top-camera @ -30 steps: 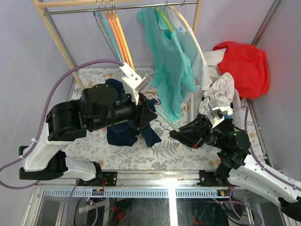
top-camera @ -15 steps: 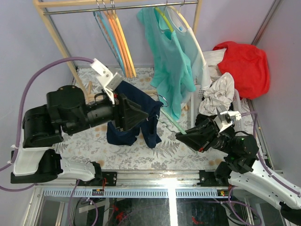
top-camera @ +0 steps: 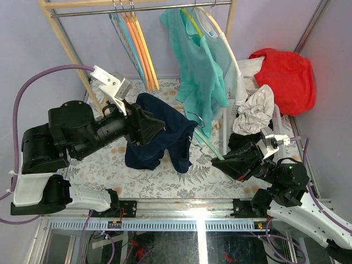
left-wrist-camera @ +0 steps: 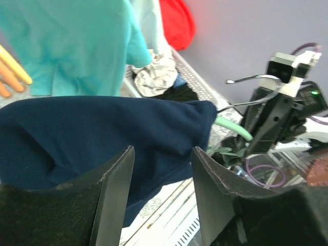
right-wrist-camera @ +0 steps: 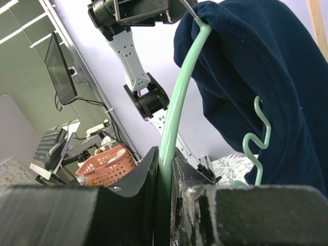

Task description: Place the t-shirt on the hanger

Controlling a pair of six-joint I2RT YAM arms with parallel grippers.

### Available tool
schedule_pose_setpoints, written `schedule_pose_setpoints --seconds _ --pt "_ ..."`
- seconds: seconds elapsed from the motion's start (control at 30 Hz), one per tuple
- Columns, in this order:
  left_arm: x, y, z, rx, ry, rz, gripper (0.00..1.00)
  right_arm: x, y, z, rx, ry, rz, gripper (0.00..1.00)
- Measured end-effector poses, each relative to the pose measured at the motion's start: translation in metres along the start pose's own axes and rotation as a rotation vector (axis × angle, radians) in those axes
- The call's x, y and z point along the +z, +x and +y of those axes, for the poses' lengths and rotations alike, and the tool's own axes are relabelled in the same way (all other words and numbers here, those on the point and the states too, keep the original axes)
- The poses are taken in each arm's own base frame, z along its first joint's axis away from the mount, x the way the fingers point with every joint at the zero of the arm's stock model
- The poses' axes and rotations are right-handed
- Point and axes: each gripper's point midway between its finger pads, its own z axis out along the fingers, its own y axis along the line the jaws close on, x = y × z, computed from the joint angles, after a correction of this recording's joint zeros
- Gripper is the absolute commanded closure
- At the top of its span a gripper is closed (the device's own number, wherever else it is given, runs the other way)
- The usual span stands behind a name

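The navy t-shirt [top-camera: 165, 137] hangs draped over one arm of the mint-green hanger [top-camera: 210, 147], above the floral table. My right gripper [top-camera: 218, 160] is shut on the hanger's other arm [right-wrist-camera: 171, 118] and holds it tilted up. In the right wrist view the t-shirt [right-wrist-camera: 256, 66] covers the top of the hanger, and the wavy bar [right-wrist-camera: 259, 138] shows beside it. The silver hook [top-camera: 193, 118] sticks out near the cloth. My left gripper [top-camera: 158, 126] is open and empty, just left of the t-shirt [left-wrist-camera: 102, 133], its fingers [left-wrist-camera: 115, 195] apart.
A wooden rack [top-camera: 60, 33] at the back carries orange hangers [top-camera: 140, 49] and a teal shirt [top-camera: 198, 71]. A red garment [top-camera: 286, 71] and white cloth [top-camera: 256, 110] lie in a basket at the right. The table's metal front rail [top-camera: 181, 206] runs below.
My left arm has drawn back to the left and its gripper is off the t-shirt. The t-shirt has spread further right over the hanger. My right gripper has shifted slightly right.
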Motion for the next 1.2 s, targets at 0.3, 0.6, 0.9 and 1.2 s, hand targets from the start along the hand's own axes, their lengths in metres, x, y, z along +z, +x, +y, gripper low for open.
schedule_pose_setpoints --seconds 0.3,0.6,0.9,1.2 --pt "0.012 0.012 0.031 0.092 -0.166 0.025 0.32 0.000 0.000 -0.001 0.008 0.006 -0.001 1.00" --pt "-0.001 -0.003 0.043 0.134 -0.220 -0.014 0.26 -0.001 0.005 0.002 0.040 -0.005 0.025 1.00" --pt "0.000 0.012 0.041 0.225 -0.174 0.050 0.20 -0.003 0.010 0.009 0.072 -0.038 0.055 1.00" --pt "0.005 0.047 0.022 0.278 -0.022 0.166 0.20 -0.008 0.015 0.021 0.107 -0.083 0.093 1.00"
